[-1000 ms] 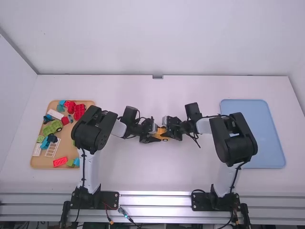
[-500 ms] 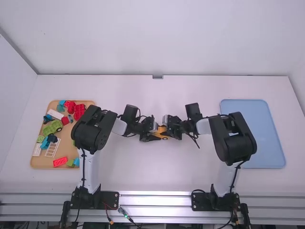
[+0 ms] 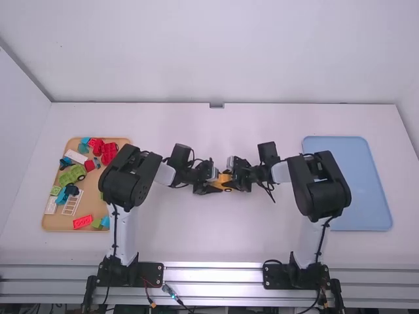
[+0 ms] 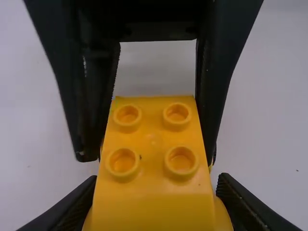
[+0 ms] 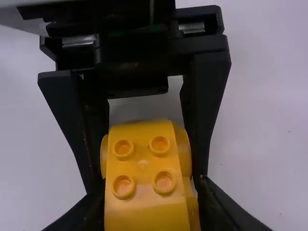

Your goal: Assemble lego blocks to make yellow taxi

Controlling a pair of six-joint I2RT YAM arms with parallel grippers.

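Two robot arms work face to face on a toy taxi, their bases, left [image 3: 134, 273] and right [image 3: 291, 278], bolted down along the bottom edge of the frame. At lower left, a red brick [image 3: 82, 222] lies on the near end of a tan tray [image 3: 52, 224], with a white ladder piece [image 3: 72, 201] just beyond it. At right of frame lies a blue tray [image 3: 364, 190], perhaps meant for the finished toy.

At center, above the white table [image 3: 222, 229], is the yellow taxi body [image 3: 224, 179], with a dark wheel [image 3: 228, 190] under it. The left gripper [image 4: 156, 197] is closed on the yellow bodywork from one side; the right gripper [image 5: 151, 192] is opening around it from the other, the two nearly meeting. Wheels and bodywork appear to be together, so the build looks well along, though whether every joint is pressed home cannot be told. Round studs show bare on the yellow top, so a further piece may have yet to go on. Letting go and setting the taxi down also remain.

Farther up the tan tray, a green wheeled piece [image 3: 69, 175] and, at upper left, red blocks [image 3: 109, 153] sit unused, probably spares for other models.
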